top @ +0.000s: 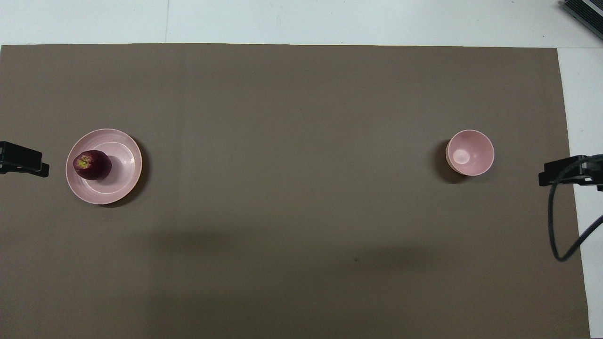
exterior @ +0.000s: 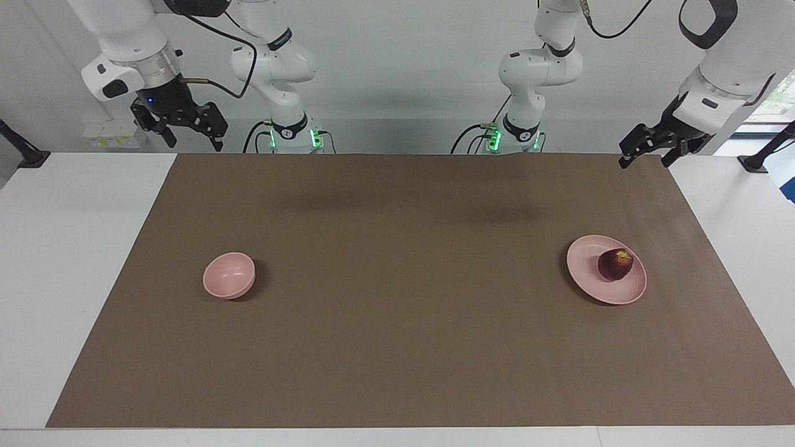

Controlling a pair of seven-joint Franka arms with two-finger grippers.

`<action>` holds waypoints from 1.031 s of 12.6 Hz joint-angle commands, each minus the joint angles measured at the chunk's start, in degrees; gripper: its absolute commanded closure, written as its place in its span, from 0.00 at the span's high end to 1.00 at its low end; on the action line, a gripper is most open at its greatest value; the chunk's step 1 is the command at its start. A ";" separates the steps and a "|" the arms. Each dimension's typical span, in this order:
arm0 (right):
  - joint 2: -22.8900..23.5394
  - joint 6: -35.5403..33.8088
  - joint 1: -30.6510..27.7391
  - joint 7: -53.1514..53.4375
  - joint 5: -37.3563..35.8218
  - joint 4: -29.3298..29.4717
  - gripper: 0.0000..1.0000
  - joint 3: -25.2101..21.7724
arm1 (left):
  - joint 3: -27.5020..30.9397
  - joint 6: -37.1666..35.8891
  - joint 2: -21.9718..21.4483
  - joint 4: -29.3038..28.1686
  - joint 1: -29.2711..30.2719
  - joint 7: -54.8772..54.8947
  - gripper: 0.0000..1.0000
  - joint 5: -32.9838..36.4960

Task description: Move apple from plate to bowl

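**Starting layout: apple on plate, bowl empty, both arms raised**

The apple (exterior: 615,264) rests on the plate (exterior: 590,273), off-centre toward the rim at the left arm's end of the worktop (exterior: 397,347), stem end tilted upward. The bowl (exterior: 228,275) stands upright and empty toward the right arm's end, well apart from the plate, at about the same distance from the robots. This wide spacing suggests that the fruit must cross most of the worktop, so a hand-over between the arms may be called for, or one long reach.

The left gripper (exterior: 643,155) hangs in the air over the mat at its own end, fingers spread wide and empty; it is the arm closer to the plate and so the likelier one to make the pick. The right gripper (exterior: 192,133) hangs over the worktop's edge at its end, fingers likewise apart and holding nothing. No step of the transfer is yet done.
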 commanded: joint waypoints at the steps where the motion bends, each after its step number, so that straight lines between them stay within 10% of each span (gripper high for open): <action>1: -1.25 -0.75 -0.87 -2.15 0.50 -1.11 1.00 0.15 | 0.89 -1.51 0.68 1.62 -0.81 1.36 1.00 -0.75; 13: -1.33 -1.45 -1.13 -2.06 0.59 -1.11 1.00 0.24 | 1.06 -1.08 -0.02 -1.00 -0.38 10.94 1.00 -0.75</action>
